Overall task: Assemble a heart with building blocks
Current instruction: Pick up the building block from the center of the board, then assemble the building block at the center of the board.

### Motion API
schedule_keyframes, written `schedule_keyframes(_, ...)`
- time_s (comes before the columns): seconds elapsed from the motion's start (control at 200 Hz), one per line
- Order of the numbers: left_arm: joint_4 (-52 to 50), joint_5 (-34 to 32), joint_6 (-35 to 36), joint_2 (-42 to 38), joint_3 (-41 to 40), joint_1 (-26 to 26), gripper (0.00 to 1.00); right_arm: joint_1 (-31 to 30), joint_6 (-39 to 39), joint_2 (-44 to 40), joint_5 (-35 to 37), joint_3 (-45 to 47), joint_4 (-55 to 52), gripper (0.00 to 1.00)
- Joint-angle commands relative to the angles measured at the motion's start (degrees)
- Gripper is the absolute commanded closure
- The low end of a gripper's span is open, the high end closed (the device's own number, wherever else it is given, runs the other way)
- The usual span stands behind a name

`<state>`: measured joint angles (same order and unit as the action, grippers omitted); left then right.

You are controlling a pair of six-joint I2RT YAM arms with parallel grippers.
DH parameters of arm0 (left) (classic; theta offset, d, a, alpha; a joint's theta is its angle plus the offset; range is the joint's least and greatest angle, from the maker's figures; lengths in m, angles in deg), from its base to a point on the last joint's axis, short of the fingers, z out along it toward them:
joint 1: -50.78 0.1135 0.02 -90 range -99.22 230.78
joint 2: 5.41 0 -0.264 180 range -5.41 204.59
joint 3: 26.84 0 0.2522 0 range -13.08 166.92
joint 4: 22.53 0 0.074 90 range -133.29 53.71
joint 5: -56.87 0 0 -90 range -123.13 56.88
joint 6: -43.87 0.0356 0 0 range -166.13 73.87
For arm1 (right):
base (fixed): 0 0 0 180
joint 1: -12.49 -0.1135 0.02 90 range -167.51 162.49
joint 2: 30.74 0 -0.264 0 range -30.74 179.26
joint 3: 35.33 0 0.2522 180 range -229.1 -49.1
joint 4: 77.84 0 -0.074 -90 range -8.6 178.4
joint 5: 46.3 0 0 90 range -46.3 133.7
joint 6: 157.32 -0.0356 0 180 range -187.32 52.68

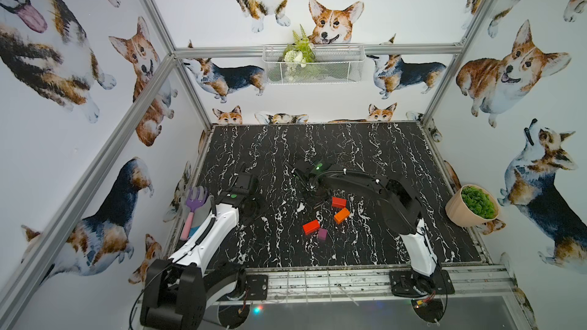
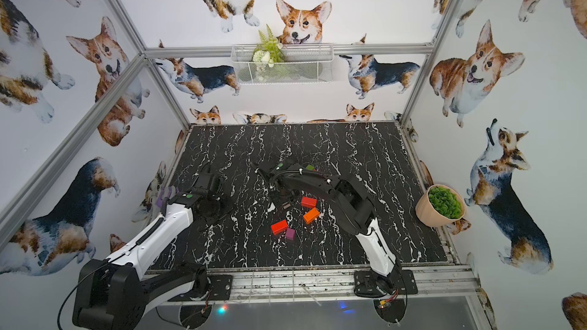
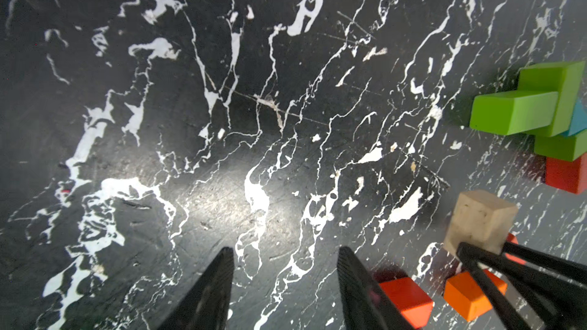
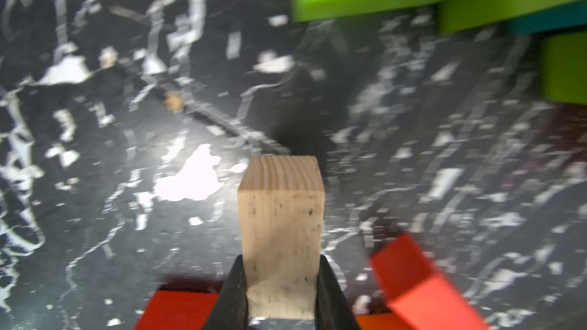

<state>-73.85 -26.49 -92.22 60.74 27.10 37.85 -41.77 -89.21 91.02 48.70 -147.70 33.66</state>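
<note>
The right gripper is clamped on the beige brick, a finger on each long side and the grainy end poking out past the tips. Whether the brick clears the table I can't tell. The left gripper stands about half open over bare marble, holding and touching nothing. Near the held brick lie an orange brick and a red brick, both partly behind black fingers. In both top views the purple cube sits just beside that red brick, with a second red brick farther back. Beyond the held brick, three green bricks huddle against the teal triangle and a third red brick, all cut off at the picture's edge. From above, the right arm hides them, save a green sliver, and hides the beige brick too. The right wrist view is smeared with blur.
</note>
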Motion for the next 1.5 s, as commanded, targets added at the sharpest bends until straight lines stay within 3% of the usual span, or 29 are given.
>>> schedule_keyframes(0.0,2.2,0.8,-0.3,0.5,0.7,0.1,0.44,1.4,6.1,-1.9,-0.3,1.5,-1.0,0.9)
schedule_keyframes(0.726,7.3,3.4,0.1,7.2,-1.6,0.0,0.46,3.0,8.9,8.2,-0.3,-10.8,-4.0,0.88)
schedule_keyframes(1.496,7.0,2.9,0.0,6.2,-2.6,0.1,0.46,4.2,8.1,10.0,-0.5,-12.1,-3.7,0.85)
